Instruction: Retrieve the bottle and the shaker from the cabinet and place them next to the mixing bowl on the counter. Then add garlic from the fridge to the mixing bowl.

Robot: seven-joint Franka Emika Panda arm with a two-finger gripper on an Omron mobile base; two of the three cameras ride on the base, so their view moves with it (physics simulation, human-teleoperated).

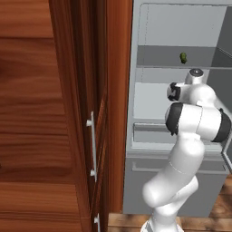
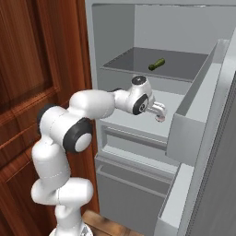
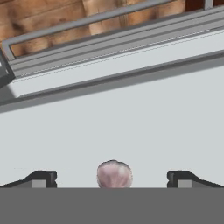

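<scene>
step: garlic pickup | small pinkish-white garlic bulb (image 3: pixel 114 174) on tall grey steel fridge (image 2: pixel 138 120) middle shelf | pincer (image 3: pixel 112 178) spread, straddling bulb | advice: descend centred, then close gently

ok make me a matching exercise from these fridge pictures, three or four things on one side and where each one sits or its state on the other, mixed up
Things:
1. small pinkish-white garlic bulb
2. small green elongated vegetable
3. two-finger gripper
4. tall grey steel fridge

Places or states:
A. door swung open, pale interior showing
B. lying on the darker upper shelf
C. open, fingertips either side of the bulb
D. resting on the pale middle shelf, below the hand

Pairs: 1-D, 2-B, 3-C, 4-A
</scene>
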